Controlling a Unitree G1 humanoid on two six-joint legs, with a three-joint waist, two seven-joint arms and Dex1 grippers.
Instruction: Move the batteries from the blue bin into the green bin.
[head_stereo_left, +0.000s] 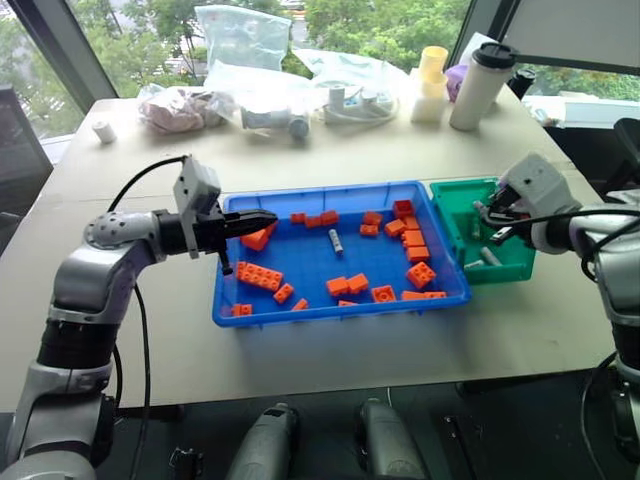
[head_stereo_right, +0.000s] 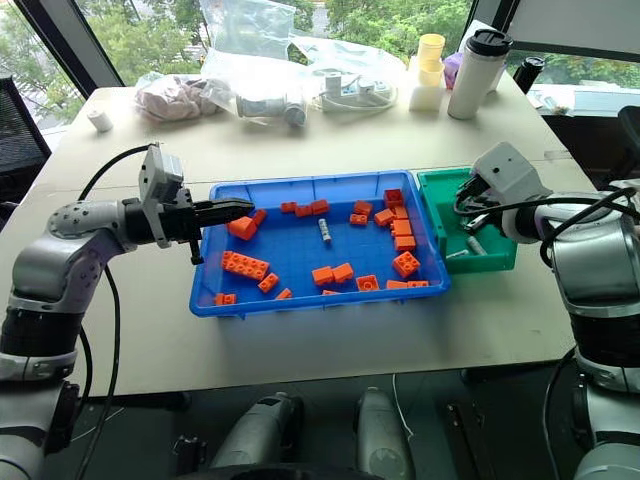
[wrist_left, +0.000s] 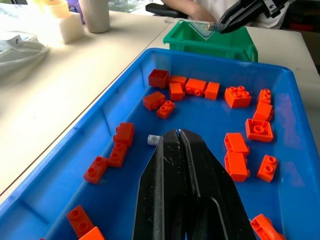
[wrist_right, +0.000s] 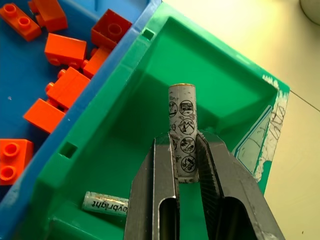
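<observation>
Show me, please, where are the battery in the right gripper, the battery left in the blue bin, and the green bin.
held battery (wrist_right: 182, 131): right wrist view, printed side.
loose battery (head_stereo_left: 336, 240): left eye view, middle.
green bin (wrist_right: 227, 82): right wrist view, inner wall.

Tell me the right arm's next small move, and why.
Probably open the right claw and drop its battery. It is clamped on the battery directly over the green bin, where another battery already lies, so no further travel seems needed.

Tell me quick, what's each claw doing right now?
Left claw: closed, holding nothing.
Right claw: closed on a battery above the green bin.
</observation>
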